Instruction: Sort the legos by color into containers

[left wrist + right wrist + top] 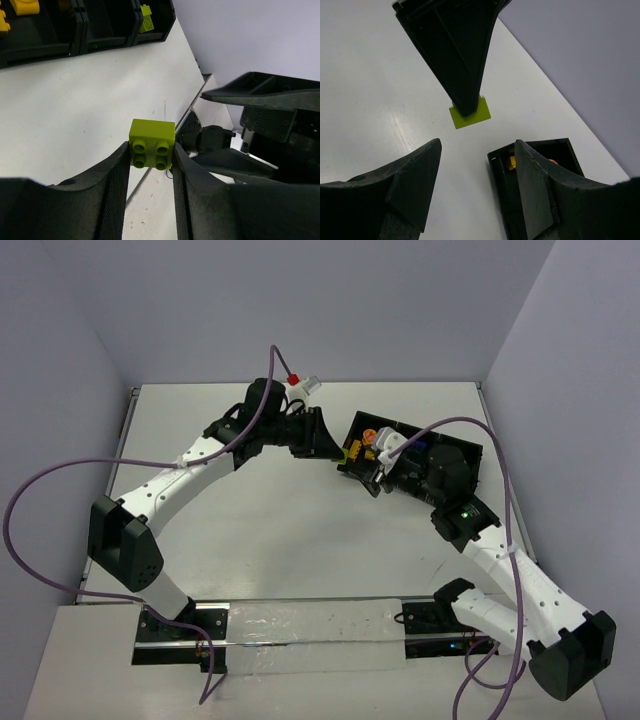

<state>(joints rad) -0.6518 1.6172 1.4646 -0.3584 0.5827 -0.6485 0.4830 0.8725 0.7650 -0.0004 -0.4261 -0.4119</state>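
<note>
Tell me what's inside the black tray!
Yellow legos sit in one end section of the tray, and a lime green lego in the other end section. The middle section is mostly hidden: the right arm covers it from above.

- A flat, matte white tabletop (300, 530) fills the middle of the scene.
- Plain pale lilac walls (330, 300) close it in on the left, far and right sides.
- A shiny silver metal strip (310, 625) runs along the near edge.
</note>
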